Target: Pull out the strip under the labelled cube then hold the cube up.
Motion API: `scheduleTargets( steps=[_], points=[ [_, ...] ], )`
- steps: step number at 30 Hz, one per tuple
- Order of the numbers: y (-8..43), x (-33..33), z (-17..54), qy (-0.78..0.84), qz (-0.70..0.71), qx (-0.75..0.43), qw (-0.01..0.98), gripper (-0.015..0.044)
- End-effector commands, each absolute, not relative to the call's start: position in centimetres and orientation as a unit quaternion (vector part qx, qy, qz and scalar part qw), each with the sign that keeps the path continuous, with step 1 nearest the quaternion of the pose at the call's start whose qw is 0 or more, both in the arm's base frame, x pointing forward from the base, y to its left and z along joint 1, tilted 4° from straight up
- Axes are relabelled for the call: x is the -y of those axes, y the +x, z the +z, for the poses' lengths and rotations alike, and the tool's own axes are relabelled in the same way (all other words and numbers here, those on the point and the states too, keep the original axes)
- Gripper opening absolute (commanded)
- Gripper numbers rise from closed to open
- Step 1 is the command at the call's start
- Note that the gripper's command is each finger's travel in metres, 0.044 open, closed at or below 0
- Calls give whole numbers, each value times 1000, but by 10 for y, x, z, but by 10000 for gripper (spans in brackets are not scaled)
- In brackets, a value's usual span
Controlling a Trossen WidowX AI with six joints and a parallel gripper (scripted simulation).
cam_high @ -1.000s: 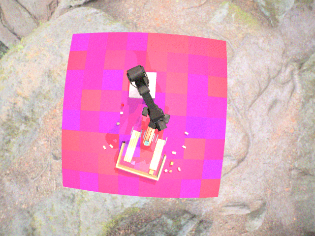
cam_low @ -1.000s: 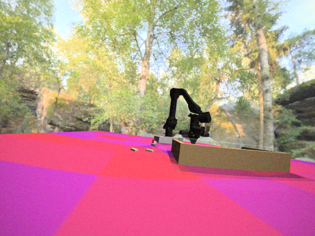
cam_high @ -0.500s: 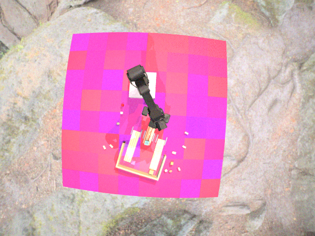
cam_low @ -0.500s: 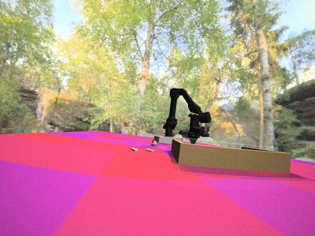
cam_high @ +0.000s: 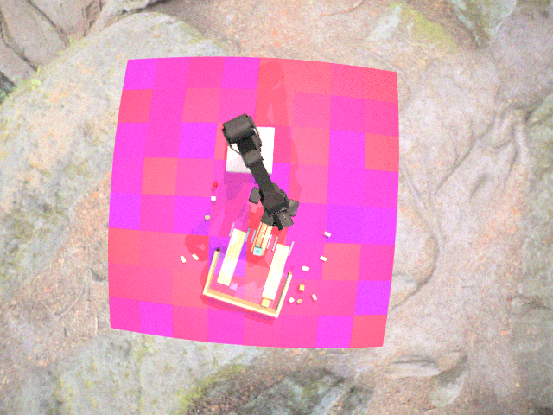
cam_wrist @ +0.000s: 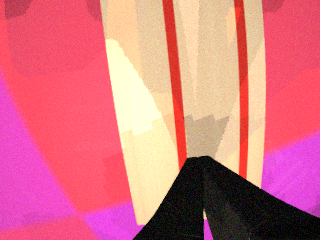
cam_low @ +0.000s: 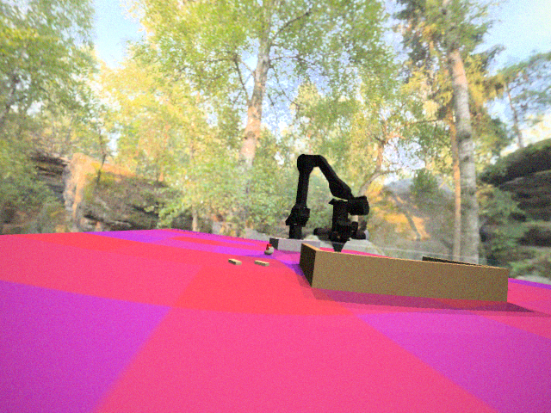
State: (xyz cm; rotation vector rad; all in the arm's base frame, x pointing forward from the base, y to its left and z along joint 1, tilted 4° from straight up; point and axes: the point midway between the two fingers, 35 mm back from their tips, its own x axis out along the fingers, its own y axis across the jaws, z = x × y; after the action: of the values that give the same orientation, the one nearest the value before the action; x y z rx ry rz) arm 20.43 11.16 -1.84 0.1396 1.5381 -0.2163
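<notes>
My gripper (cam_low: 337,249) (cam_wrist: 198,167) is shut, with nothing visible between its fingertips. Its tips are over the near part of the middle strip (cam_high: 264,234) (cam_wrist: 132,105), between two red lines; contact cannot be made out. In the top view the arm hides the fingertips and this strip's near end. A teal cube (cam_high: 257,251) with a small mark sits at the strip's far end. A pale strip (cam_high: 232,257) lies to the left and another pale strip (cam_high: 276,272) to the right. A yellow block (cam_high: 265,302) is at the right strip's far end.
A tan wall (cam_high: 241,303) (cam_low: 409,276) encloses the far side and both flanks. Thin clear rails stand beside the strips. A pinkish block (cam_high: 233,287) is inside the wall. Several small pale pieces and a yellow piece (cam_high: 301,287) lie outside at right; a red piece (cam_high: 215,183) is at left.
</notes>
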Motion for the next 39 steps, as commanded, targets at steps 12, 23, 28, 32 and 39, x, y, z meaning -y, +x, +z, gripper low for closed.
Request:
scheduleTargets(
  steps=[12, 23, 28, 32, 39],
  points=[
    [216, -111, 22, 33, -72, -706, 703, 79],
    [255, -99, 26, 10, -50, -707, 705, 368],
    [271, -95, 29, 10, -50, -707, 706, 440],
    [283, -92, 30, 10, -50, -707, 706, 440],
    [304, -87, 34, 10, -50, -706, 706, 440]
  ],
)
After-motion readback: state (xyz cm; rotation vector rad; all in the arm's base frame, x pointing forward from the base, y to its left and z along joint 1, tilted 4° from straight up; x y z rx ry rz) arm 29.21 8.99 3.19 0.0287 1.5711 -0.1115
